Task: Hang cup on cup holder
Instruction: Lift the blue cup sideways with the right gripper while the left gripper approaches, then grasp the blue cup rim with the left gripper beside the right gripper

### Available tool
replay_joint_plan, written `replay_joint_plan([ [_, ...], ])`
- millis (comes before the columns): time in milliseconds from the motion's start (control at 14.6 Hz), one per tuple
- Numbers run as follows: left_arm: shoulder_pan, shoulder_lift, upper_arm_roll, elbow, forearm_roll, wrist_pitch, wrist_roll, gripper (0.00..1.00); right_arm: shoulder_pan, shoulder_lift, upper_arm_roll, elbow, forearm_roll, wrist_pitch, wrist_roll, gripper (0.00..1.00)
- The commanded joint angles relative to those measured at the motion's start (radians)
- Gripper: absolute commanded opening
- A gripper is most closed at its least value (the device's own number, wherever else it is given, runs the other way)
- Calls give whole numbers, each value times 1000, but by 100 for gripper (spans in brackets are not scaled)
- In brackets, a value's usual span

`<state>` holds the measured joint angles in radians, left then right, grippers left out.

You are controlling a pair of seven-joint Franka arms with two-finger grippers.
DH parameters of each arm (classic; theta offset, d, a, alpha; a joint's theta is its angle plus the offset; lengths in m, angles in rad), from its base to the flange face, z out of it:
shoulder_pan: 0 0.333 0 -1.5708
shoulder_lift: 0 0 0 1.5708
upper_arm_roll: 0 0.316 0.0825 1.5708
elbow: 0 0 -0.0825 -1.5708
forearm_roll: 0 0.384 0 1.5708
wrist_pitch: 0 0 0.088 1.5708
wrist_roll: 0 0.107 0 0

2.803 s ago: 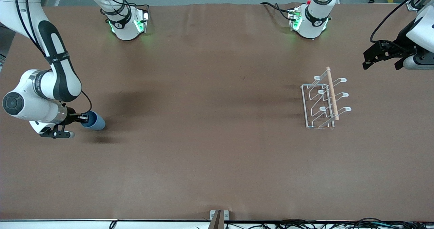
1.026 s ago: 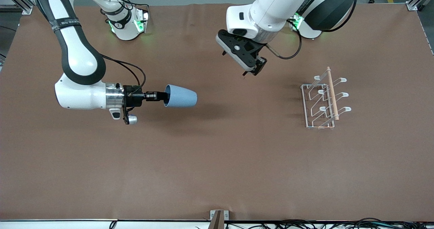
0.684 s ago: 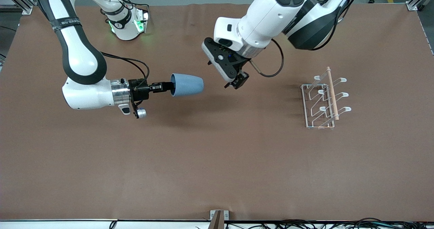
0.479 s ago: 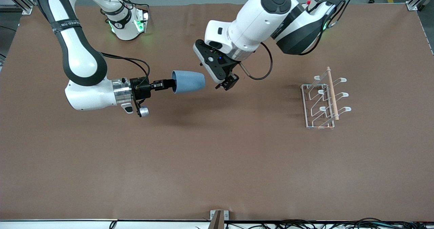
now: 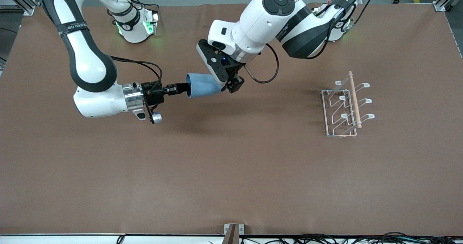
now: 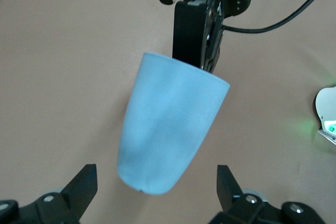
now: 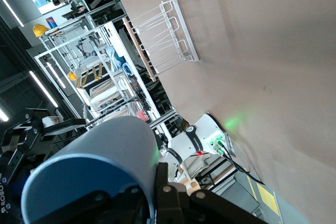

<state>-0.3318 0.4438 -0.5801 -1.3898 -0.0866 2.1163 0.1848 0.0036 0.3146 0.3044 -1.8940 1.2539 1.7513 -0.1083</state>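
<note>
The right gripper (image 5: 177, 89) is pinching the rim of the small light-blue plastic tumbler (image 5: 202, 86), holding it sideways in the air over the brown table (image 5: 231, 171) — a handover, apparently. The left gripper (image 5: 231, 85), fingers spread wide, is straddling the cup's closed end. It should centre and clamp firmly before the right lets go — the white wire cup rack (image 5: 343, 108) is waiting, well apart, toward the left arm's end.
</note>
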Motion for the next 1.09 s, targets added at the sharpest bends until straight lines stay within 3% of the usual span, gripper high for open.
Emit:
replay_joint_plan([
  [0,-32,44,6,31,37,54,2,100,2,1,-1,3,27,-9,-13,0],
  [342,-52,76,11,31,50,96,2,100,2,1,-1,1,25,-13,-13,0],
  [479,-62,90,16,31,89,117,2,94,2,1,-1,1,25,-15,-13,0],
  [615,-73,105,19,31,99,120,-21,69,2,0,-1,1,25,-24,-13,0],
  [752,-91,119,43,34,103,142,-19,57,2,0,-1,1,25,-26,-11,0],
  [889,-130,121,83,37,146,149,-19,30,6,0,-1,1,25,-26,-10,0],
  [1026,-139,119,105,35,160,148,-18,17,9,0,-1,1,25,-26,1,4],
])
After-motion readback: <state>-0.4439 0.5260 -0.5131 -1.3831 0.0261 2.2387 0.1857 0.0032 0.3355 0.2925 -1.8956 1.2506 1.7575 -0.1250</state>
